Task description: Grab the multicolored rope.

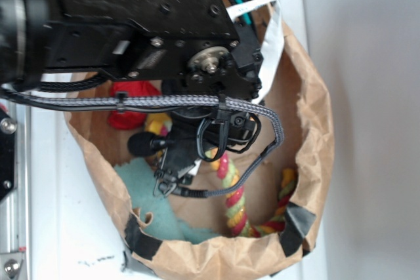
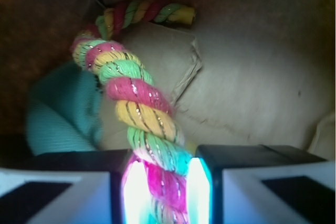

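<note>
The multicolored rope (image 2: 137, 98), twisted from red, yellow and light green strands, runs from between my jaws up and curves to a yellow-tipped end at the top. My gripper (image 2: 163, 187) is shut on the rope, a pad pressed on each side. In the exterior view the rope (image 1: 233, 200) curves along the bottom of a brown paper bag (image 1: 314, 129), and my gripper (image 1: 197, 155) reaches into the bag, its jaws hidden under the arm.
A teal cloth (image 1: 147, 196) lies at the bag's lower left, and also shows in the wrist view (image 2: 60, 114). A red wad of fabric (image 1: 131, 106) sits by the bag's left wall. The bag's walls surround the gripper. The bag stands on a white surface (image 1: 72, 227).
</note>
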Available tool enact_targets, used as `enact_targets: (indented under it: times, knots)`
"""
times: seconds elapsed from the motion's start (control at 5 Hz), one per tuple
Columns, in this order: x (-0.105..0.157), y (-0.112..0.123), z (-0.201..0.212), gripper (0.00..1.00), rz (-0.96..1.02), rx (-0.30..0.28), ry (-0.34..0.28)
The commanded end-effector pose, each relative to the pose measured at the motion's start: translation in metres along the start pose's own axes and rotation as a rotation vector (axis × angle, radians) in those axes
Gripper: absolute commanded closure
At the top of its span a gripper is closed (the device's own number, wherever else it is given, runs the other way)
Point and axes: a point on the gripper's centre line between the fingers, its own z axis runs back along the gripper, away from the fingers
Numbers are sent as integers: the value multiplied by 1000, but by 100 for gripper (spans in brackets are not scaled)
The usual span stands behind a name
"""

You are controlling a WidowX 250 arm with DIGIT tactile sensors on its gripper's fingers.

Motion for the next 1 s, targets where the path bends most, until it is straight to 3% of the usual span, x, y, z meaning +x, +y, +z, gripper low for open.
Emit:
enact_targets:
  times: [0.0,0.2,0.4,0.8]
  knots:
    - [26,14,60,100,233,245,-175]
    - [32,10,65,100,300,280,-150]
    - [40,-7,61,100,301,300,-75]
    - [33,-19,60,100,292,261,22]
